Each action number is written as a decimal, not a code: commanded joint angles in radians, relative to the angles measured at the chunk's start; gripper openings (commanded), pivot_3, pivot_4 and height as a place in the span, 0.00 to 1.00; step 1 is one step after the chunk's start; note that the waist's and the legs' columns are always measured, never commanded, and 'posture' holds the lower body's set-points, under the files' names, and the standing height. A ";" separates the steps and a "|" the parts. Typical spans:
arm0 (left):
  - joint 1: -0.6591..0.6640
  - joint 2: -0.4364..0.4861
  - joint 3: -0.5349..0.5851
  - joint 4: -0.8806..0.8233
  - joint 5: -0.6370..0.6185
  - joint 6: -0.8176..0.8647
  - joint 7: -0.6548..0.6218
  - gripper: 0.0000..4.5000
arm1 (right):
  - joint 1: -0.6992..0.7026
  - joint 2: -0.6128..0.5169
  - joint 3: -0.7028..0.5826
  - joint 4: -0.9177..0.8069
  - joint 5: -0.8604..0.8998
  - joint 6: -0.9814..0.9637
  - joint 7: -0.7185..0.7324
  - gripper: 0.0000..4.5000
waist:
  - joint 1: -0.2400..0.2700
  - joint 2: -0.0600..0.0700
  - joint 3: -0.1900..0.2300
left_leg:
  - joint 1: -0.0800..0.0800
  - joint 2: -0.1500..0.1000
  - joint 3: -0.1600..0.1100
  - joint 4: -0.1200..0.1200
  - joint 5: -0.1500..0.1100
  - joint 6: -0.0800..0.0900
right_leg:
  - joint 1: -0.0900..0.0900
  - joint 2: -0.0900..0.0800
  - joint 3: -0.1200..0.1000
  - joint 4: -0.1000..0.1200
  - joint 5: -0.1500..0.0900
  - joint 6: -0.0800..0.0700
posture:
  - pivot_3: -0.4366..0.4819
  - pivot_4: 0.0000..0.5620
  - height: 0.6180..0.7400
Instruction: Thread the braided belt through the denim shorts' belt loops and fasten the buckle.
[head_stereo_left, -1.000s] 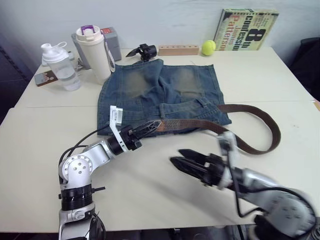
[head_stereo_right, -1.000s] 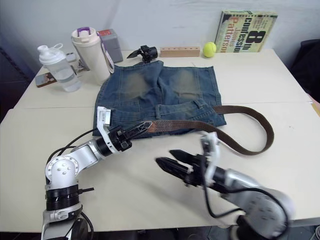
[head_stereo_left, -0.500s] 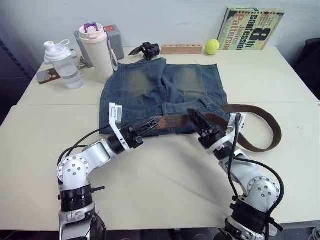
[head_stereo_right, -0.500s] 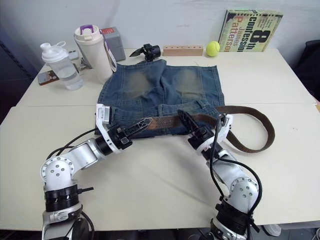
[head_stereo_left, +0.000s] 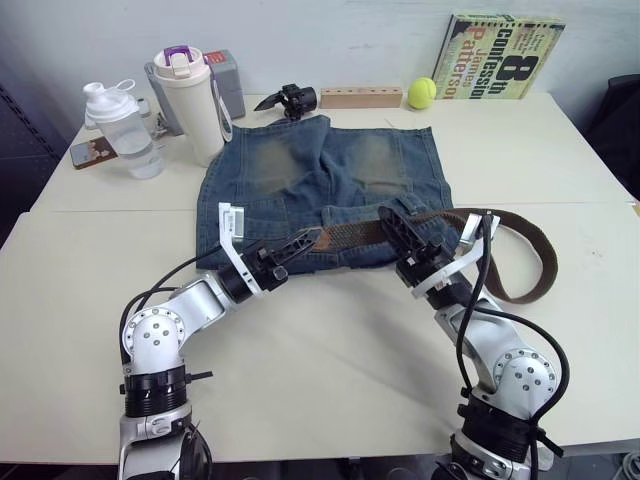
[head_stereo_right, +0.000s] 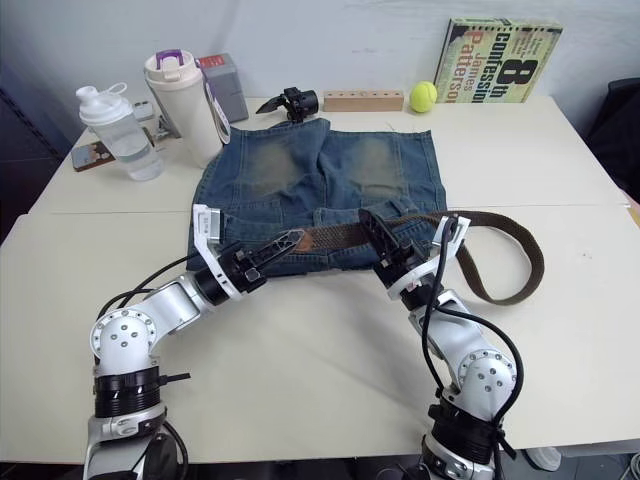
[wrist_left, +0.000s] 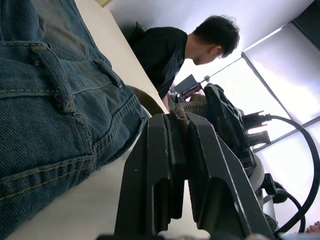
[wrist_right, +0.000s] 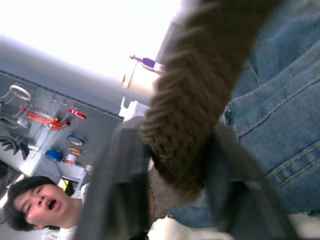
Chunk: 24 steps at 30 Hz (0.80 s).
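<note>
From my seat, the far left of the frame holds a clear shaker bottle (head_stereo_left: 125, 130) and a white tumbler (head_stereo_left: 192, 105) on the bench (head_stereo_left: 330, 350), well clear of the work. Just left of centre, my left tool (head_stereo_left: 305, 241) has its two black fingers pressed together on the tan tip of the braided belt (head_stereo_left: 360, 235), lifted just off the waistband of the denim shorts (head_stereo_left: 320, 190), which lie flat in the upper middle of the frame. A belt loop (wrist_left: 52, 75) stands close beside that tool in the left wrist view.

Right of centre, my right tool (head_stereo_left: 400, 232) is closing on the woven strap where it crosses the waistband. From there the belt swings out in a wide loop toward the right side of the frame and doubles back; I cannot make out the buckle.

My worry: my right tool is closing on the same short span my left grips, so pulling leftward once the right is clamped could drag the shorts or tear the tip free. The tip also looks raised, so it may ride over a loop instead of under it. The slack on the right could snag.
</note>
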 joint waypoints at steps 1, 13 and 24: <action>-0.012 0.000 -0.021 -0.015 0.013 -0.024 -0.010 0.00 | -0.009 -0.036 0.029 -0.007 0.037 -0.040 0.000 0.00 | -0.001 0.000 0.000 | 0.000 0.000 0.000 0.000 0.000 0.000 | 0.000 0.000 0.000 0.000 0.000 0.000 | 0.48 0.27 0.32; -0.016 0.190 -0.245 -0.079 0.355 -0.225 -0.272 0.67 | 0.027 -0.126 -0.001 0.004 0.122 -0.144 -0.054 0.00 | 0.000 0.000 0.000 | 0.000 0.001 0.000 -0.001 0.000 0.000 | 0.000 0.002 0.001 -0.001 0.000 0.000 | 0.48 0.27 0.32; -0.078 0.414 -0.552 0.242 1.100 -1.010 -0.530 0.67 | 0.073 -0.371 -0.127 -0.006 0.394 -0.237 -0.119 0.00 | 0.004 0.002 0.001 | -0.001 0.003 0.003 -0.002 0.000 0.000 | -0.002 0.001 0.002 -0.004 -0.002 -0.005 | 0.48 0.27 0.32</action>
